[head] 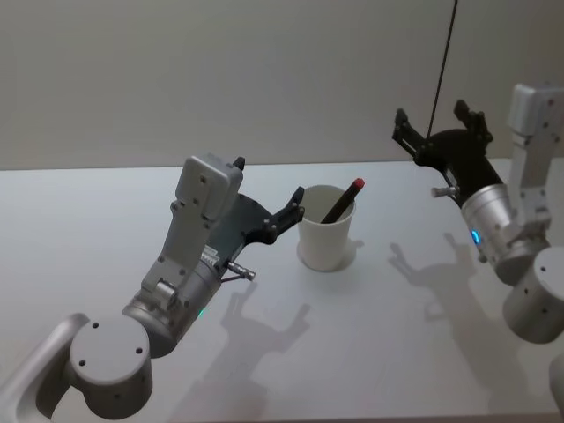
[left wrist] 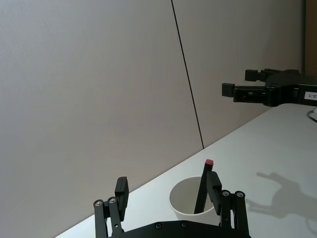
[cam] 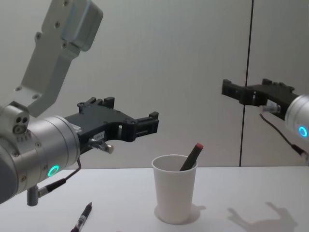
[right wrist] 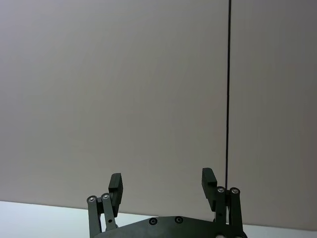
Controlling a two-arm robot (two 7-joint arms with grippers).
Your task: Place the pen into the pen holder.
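The pen (head: 344, 201) leans inside the cup (head: 325, 242) toward the right, red tip above the rim, so the job looks done. The left end effector (head: 291, 210) hangs released just beside the cup. The right end effector (head: 432, 119), also spread and empty, is raised well apart.

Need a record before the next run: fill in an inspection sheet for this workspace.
Surface: white table, smooth, with the arms' shadows on it.
Job's things: white paper cup upright; a dark pen with a red end stands in it, leaning on the rim.
Clutter: a second pen lies on the table, to the robot's left of the cup.
Grippers: left gripper open, holding nothing, just left of the cup's rim; right gripper open, empty, raised off to the right.
Cables: thin cable at the left wrist; second cable at the right wrist.
Surroundings: plain wall with a dark vertical seam.
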